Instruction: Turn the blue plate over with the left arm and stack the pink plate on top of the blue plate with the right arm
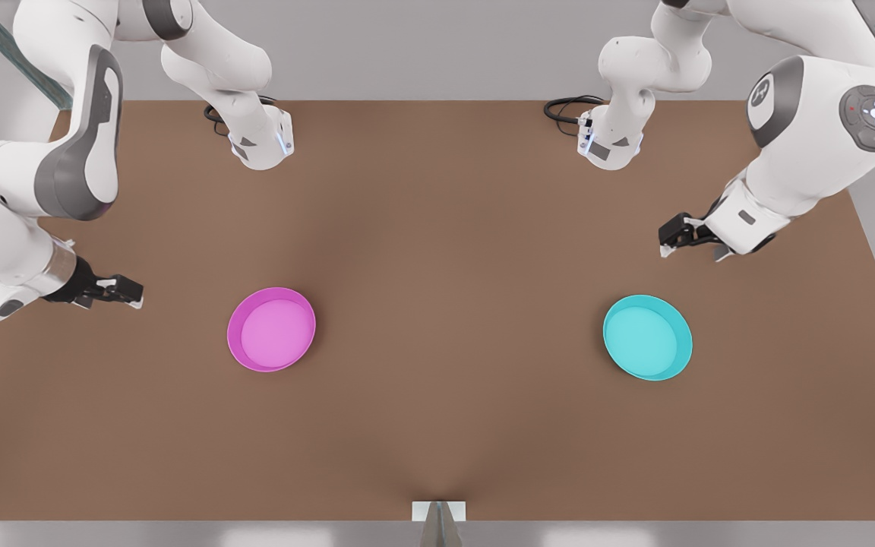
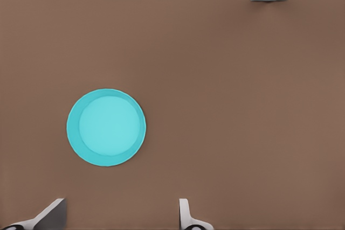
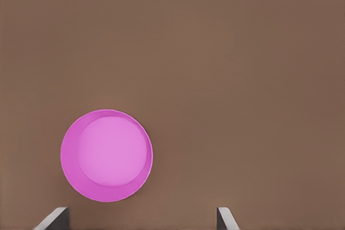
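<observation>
Both arms poised, neither plate touched yet.

The blue plate point(image 1: 647, 337) lies rim-up on the brown bench point(image 1: 437, 425) toward the front view's right, with the left gripper point(image 1: 669, 239) hovering near it, fingers point(image 2: 54, 215) spread apart and empty. The pink plate point(image 1: 271, 329) sits well apart toward the front view's left, the right gripper point(image 1: 127, 292) waiting beside it, fingers point(image 3: 54, 217) likewise apart. The flip looks to be the step in hand: the left arm will likely need to drop low and catch the blue rim. Nothing lies between the plates; a metal bracket point(image 1: 438, 513) stands at the bench's edge, out of the way.
</observation>
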`<state>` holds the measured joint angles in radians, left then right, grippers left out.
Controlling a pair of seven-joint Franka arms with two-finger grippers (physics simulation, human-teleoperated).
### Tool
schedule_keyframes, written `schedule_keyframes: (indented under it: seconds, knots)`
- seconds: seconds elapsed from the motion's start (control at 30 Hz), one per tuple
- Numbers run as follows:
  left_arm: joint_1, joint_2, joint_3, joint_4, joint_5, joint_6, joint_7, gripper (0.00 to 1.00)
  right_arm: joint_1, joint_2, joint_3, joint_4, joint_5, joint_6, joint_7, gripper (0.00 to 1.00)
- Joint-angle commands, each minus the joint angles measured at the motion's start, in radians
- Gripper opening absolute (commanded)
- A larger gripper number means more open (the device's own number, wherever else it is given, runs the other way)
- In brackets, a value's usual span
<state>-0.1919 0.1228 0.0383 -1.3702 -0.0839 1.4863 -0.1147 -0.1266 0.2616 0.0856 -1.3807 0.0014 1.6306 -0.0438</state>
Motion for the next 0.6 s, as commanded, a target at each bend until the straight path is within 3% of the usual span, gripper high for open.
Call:
schedule_keyframes:
  seconds: [0.0,0.07,0.2,0.3,0.33,0.43,0.57]
  knots:
    - [0.003,0.000,0.000,-0.003,0.001,-0.008,-0.006,1.00,0.004,-0.001,0.016,0.000,-0.003,-0.001,0.004,1.00]
    - [0.078,0.064,0.002,-0.029,-0.017,-0.006,0.009,1.00,0.001,0.005,0.016,-0.003,-0.004,0.000,0.001,1.00]
    - [0.258,0.354,0.000,-0.020,-0.129,0.048,0.262,1.00,-0.008,0.019,0.016,-0.011,-0.003,0.014,-0.002,1.00]
    - [0.285,0.411,-0.003,-0.009,-0.155,0.069,0.271,1.00,-0.008,0.021,0.016,-0.012,0.002,0.014,-0.004,1.00]
    - [0.341,0.437,-0.001,-0.009,-0.296,0.083,0.297,1.00,-0.011,0.021,0.016,-0.011,0.003,0.014,-0.004,1.00]
    - [0.381,0.457,-0.003,-0.182,-0.246,0.387,0.538,1.00,-0.016,0.022,0.014,-0.011,0.005,0.014,-0.031,1.00]
    - [0.413,0.518,-0.011,-0.175,-0.258,0.427,0.576,1.00,-0.016,0.028,0.014,-0.012,0.006,0.014,-0.031,1.00]
